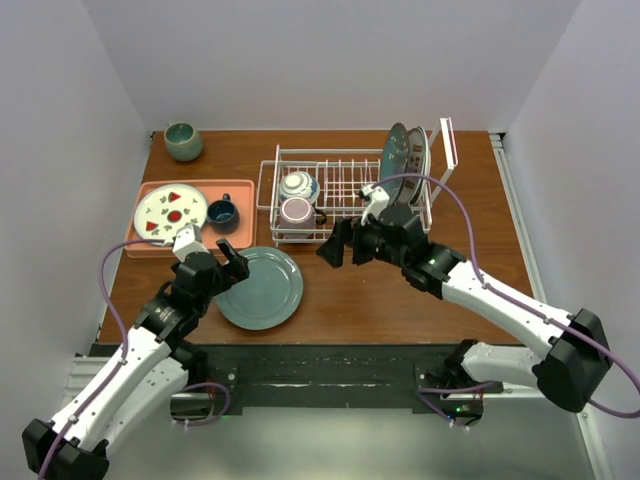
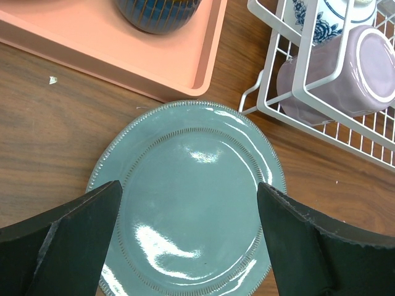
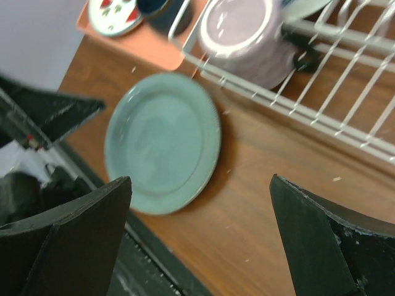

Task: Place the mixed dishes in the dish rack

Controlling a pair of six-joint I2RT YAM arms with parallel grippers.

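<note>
- Desk: brown wood-grain surface that carries every item within reach of both arms.
- Dish rack: rectangular white wire with rows of upright prongs. Plates stand on edge at its right end, apparently kept vertical by the prongs.
- Plain teal plate: round and glossy with a beaded rim. It lies flat on the desk just in front of the rack's left corner, not yet loaded.
- Left end effector: fingers spread and empty, above the plate, probably aligned for a rim grasp.
- Right end effector: fingers spread and empty, in front of the rack.
- Mug: pinkish ceramic, upside down inside the rack.
- Bowl: blue-and-white patterned, just behind the mug.
</note>
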